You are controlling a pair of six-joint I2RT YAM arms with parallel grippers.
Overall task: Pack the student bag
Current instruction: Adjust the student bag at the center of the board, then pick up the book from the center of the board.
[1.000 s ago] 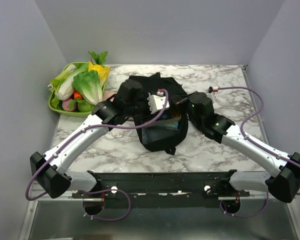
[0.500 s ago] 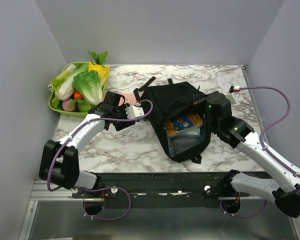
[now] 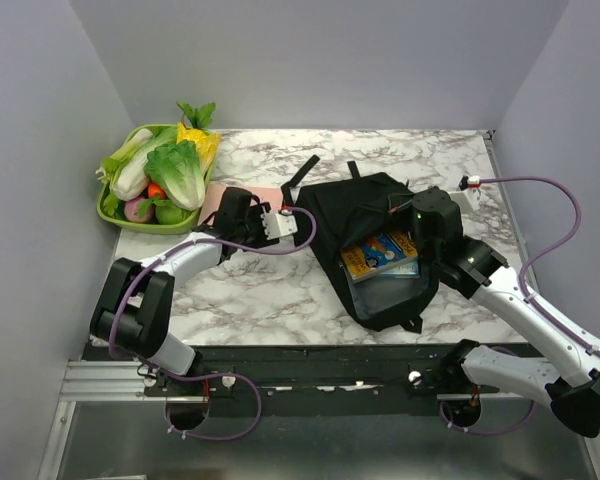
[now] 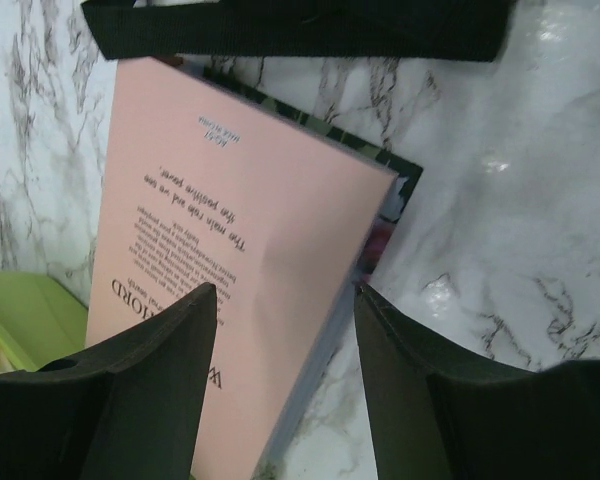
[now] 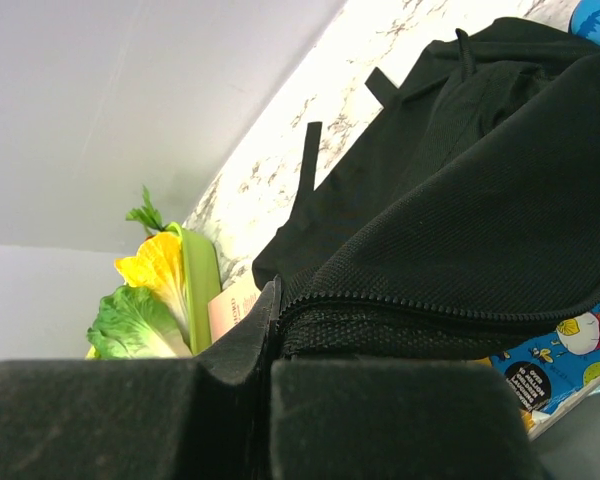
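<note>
The student bag (image 3: 365, 205), a floppy black backpack, lies open in the middle of the table with a yellow and blue book (image 3: 380, 252) inside. My right gripper (image 3: 410, 217) is shut on the bag's zippered opening edge (image 5: 430, 310), holding it up. In the right wrist view its closed jaws (image 5: 277, 335) pinch the black fabric. My left gripper (image 3: 228, 208) hovers open over a pink book (image 3: 262, 192) lying flat left of the bag. In the left wrist view the pink book (image 4: 230, 240) lies under the gap, its right edge between the two fingers (image 4: 150, 385), which do not touch it.
A green tray (image 3: 115, 214) full of toy vegetables (image 3: 175, 165) stands at the back left, close to the pink book. Its rim (image 4: 20, 325) shows beside my left finger. A black bag strap (image 4: 300, 25) lies just beyond the book. Grey walls enclose the table.
My left arm left the bag and swung left to the pink book, jaws opening wider. My right arm dragged the bag's edge to the right, showing the book inside.
</note>
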